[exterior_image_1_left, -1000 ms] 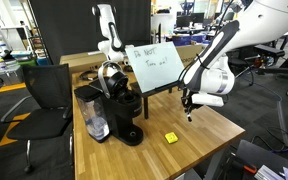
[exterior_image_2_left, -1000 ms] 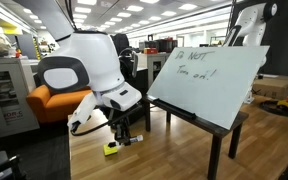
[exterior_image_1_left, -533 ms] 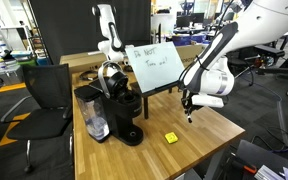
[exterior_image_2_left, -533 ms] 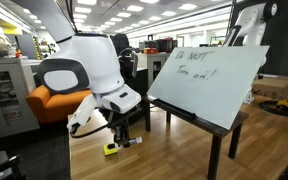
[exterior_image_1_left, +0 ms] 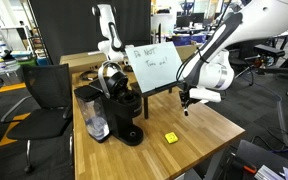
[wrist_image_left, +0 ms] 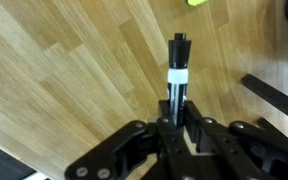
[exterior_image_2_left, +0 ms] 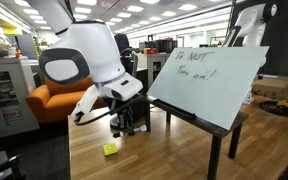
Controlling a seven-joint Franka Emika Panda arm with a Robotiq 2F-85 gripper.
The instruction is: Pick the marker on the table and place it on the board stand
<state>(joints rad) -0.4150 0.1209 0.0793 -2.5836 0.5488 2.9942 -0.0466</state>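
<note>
Fingers (wrist_image_left: 197, 132): clamped on the marker (wrist_image_left: 179, 72), tip poking out beyond them.
Marker: was held above the tabletop (exterior_image_1_left: 199, 135), beside the board stand (exterior_image_1_left: 154, 68).
Yellow block (exterior_image_1_left: 170, 138): lay on the tabletop, apart from the board stand.

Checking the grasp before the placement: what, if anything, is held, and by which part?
The gripper holds the marker, jaws shut on one end of its black body; the white-banded end sticks out free.
</note>
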